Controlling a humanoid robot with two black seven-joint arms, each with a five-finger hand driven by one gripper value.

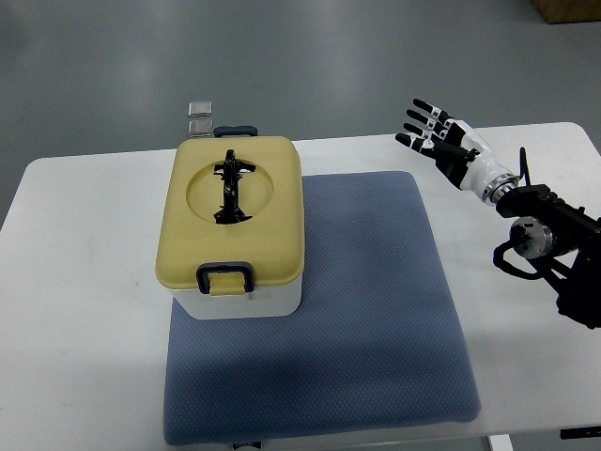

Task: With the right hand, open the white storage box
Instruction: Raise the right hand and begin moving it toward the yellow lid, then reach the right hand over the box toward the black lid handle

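A white storage box [246, 299] with a yellow lid [235, 221] stands on the left part of a blue mat [376, 310]. The lid is down, with a dark blue latch at the near side [223, 277] and another at the far side [235, 132]. A black folding handle [230, 188] lies in the lid's round recess. My right hand [430, 130] is raised at the upper right, fingers spread and holding nothing, well to the right of the box. Its arm [545, 230] comes in from the right edge. The left arm does not show.
The mat lies on a white table [84, 282]. Two small clear items [199, 117] sit at the table's far edge behind the box. Grey floor lies beyond the table, with a brown box corner [568, 11] at the top right.
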